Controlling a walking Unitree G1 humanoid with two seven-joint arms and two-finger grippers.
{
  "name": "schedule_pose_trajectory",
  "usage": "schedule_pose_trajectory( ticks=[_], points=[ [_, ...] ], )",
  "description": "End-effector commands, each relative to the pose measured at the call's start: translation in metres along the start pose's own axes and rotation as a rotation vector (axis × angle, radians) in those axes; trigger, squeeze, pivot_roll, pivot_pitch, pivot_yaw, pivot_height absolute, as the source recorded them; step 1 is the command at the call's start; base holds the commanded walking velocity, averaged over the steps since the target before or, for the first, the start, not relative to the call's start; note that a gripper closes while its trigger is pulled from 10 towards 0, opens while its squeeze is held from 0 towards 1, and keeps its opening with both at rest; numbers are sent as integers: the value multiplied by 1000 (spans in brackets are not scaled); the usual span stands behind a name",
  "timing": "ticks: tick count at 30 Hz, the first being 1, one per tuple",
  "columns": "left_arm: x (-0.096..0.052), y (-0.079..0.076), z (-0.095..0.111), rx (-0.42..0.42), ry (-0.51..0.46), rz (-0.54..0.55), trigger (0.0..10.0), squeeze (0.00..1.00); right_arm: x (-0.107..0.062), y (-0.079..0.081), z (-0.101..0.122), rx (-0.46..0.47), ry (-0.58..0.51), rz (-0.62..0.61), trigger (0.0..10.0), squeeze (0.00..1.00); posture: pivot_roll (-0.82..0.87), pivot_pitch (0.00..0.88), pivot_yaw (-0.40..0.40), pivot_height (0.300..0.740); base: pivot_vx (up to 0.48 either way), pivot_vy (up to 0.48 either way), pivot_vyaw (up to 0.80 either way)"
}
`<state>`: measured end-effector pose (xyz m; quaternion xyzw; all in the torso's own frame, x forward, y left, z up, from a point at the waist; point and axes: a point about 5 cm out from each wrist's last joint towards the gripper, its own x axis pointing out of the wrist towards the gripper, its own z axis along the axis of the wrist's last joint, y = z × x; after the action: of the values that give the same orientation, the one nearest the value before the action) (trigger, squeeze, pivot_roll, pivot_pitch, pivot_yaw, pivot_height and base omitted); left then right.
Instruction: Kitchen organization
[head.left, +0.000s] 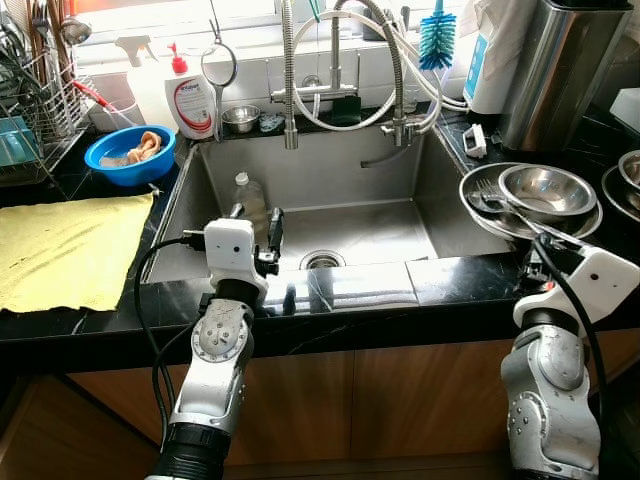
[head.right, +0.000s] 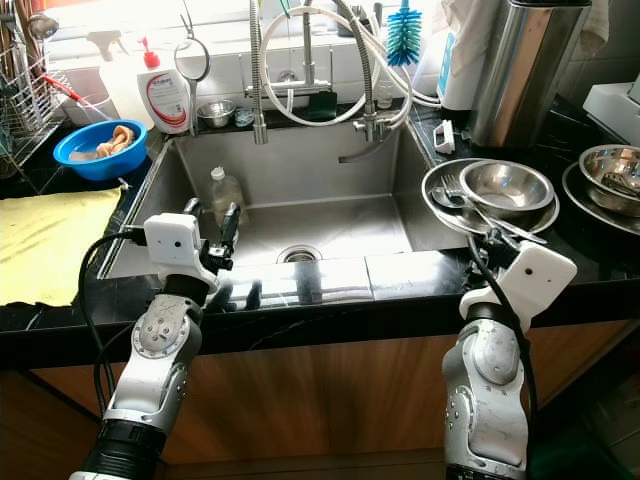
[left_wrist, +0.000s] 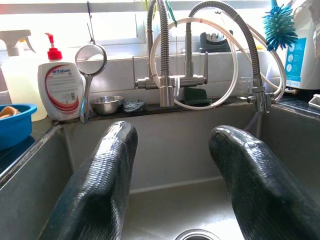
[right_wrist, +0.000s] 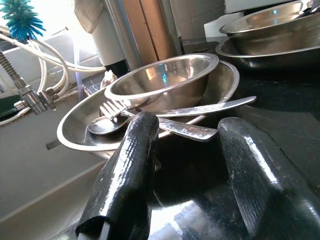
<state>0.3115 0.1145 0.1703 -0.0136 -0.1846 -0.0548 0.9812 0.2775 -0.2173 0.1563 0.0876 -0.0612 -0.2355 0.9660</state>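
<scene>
My left gripper (head.left: 256, 222) hangs open over the front left of the steel sink (head.left: 330, 170), nothing between its fingers (left_wrist: 107, 170). A clear plastic bottle (head.left: 250, 195) stands in the sink just beyond it. My right gripper (right_wrist: 192, 145) is open low over the black counter (head.left: 470, 275), right of the sink. Just ahead of it lies a steel plate (right_wrist: 75, 130) carrying a steel bowl (right_wrist: 160, 80), a fork (right_wrist: 112, 109) and a spoon. The same bowl (head.left: 547, 190) and plate (head.left: 478, 205) sit at the sink's right rim.
A yellow cloth (head.left: 70, 245) lies on the left counter, with a blue bowl (head.left: 130, 155) and dish rack (head.left: 35, 110) behind it. A soap bottle (head.left: 190, 100), faucet hoses (head.left: 345, 70) and blue brush (head.left: 437, 40) line the back. A steel canister (head.left: 555, 70) and more bowls (head.right: 610, 170) stand right.
</scene>
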Motion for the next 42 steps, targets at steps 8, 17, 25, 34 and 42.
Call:
schedule_pose_trajectory(
  ticks=[8,17,25,34,42],
  points=[
    [1,3,2,13,-4,-4,10000,0,4,-1,0,48,1,-32,10000,0,-187,0,86,740,0,0,0],
    [1,3,2,17,-5,-6,10000,0,5,-3,-3,103,21,-61,3490,0,-184,0,88,740,0,0,0],
    [1,4,2,19,-5,-5,10000,0,6,-2,-6,133,40,-55,10000,0,-184,0,89,740,0,0,0],
    [1,5,2,23,-3,2,10000,0,7,0,-5,145,36,-37,10000,0,-181,0,91,740,0,0,0],
    [1,4,2,20,-4,1,10000,0,8,5,0,167,8,-4,10000,0,-184,0,95,740,0,0,0]
  ],
)
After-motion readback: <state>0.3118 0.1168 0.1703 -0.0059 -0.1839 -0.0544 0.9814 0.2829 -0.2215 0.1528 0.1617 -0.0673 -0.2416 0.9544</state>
